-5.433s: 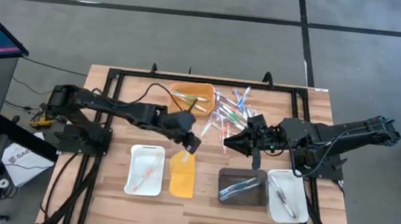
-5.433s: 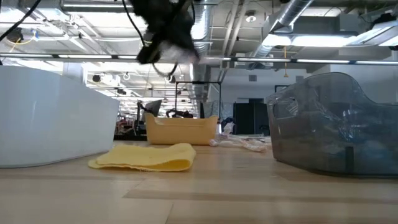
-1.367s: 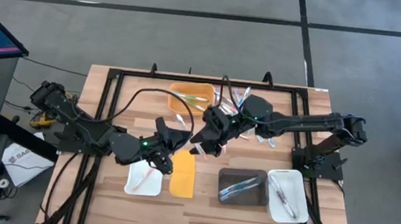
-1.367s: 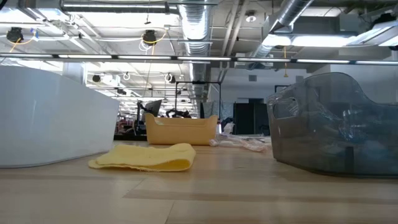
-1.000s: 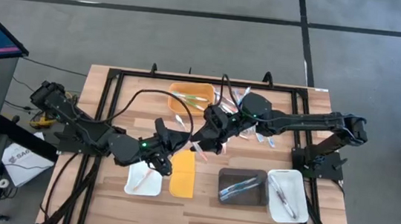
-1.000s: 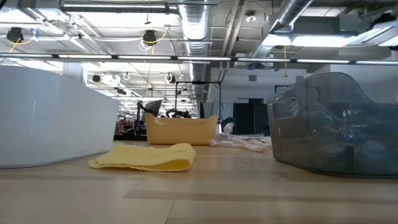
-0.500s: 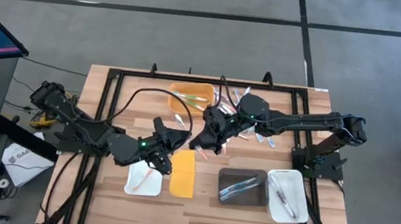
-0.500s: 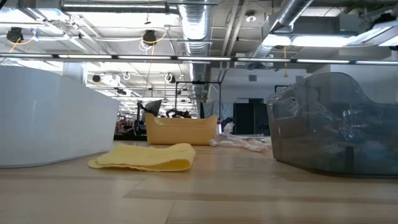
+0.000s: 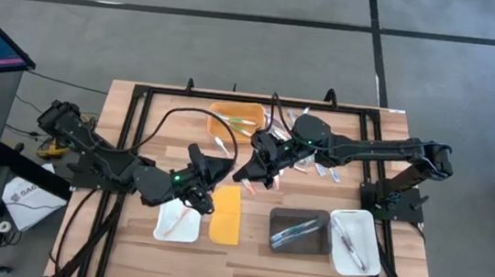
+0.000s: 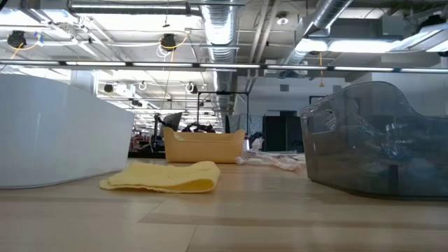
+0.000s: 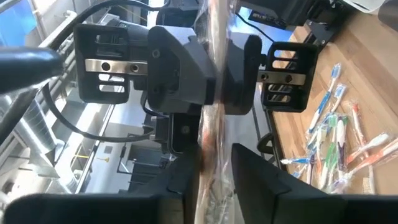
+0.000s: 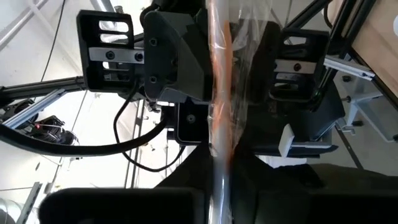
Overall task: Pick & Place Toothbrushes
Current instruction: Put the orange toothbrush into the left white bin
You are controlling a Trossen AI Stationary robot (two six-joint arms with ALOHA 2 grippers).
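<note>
Grippers meet mid-table: the right gripper (image 9: 253, 169) holds 1 wrapped orange toothbrush (image 12: 219, 93) and the left gripper opens to let it go, above the yellow cloth (image 9: 226, 215). Loose toothbrushes (image 9: 306, 149) lie just right of the orange bin (image 9: 236, 117). White tray (image 9: 180, 214), grey tray (image 9: 300, 231) and another white tray (image 9: 354, 242) sit along the near side.

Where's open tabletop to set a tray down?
Bare wood: front strip of the table below the white tray, yellow cloth and dark bin; also the left edge. Crowded: the centre, where left gripper and right gripper meet, and the toothbrushes.
</note>
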